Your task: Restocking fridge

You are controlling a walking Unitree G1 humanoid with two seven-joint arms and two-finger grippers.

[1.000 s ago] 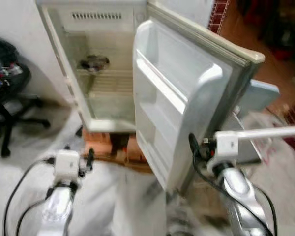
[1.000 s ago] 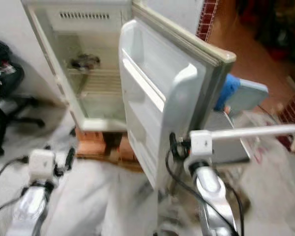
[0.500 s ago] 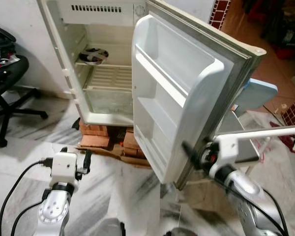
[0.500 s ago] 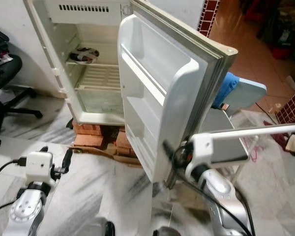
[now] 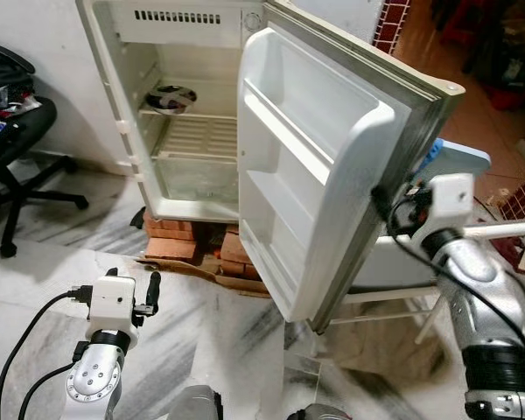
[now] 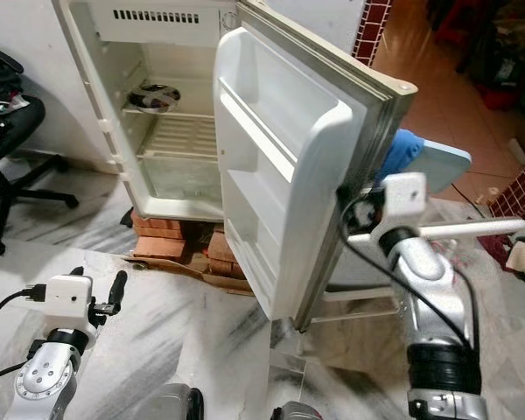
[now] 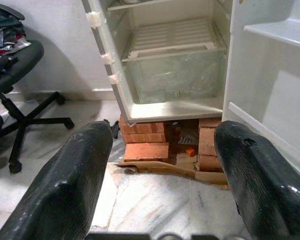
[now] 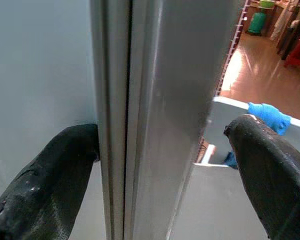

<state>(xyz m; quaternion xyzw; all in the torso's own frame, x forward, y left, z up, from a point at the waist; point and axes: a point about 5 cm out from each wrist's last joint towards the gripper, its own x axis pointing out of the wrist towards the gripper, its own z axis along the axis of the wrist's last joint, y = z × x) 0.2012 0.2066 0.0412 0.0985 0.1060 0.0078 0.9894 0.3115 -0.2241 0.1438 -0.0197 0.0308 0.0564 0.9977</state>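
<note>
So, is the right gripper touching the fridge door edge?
Cannot tell. In the right wrist view the right gripper straddles the fridge door edge; contact is unclear.

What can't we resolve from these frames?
- Whether the right end effector actually grips the fridge door: right wrist view, its fingers straddle the edge, contact unclear.
- Dark round item on the upper shelf: head views, too small to identify.
- Blue object: head views, partly hidden behind the door.
- Crisper drawer contents: left wrist view, cloudy front.
</note>
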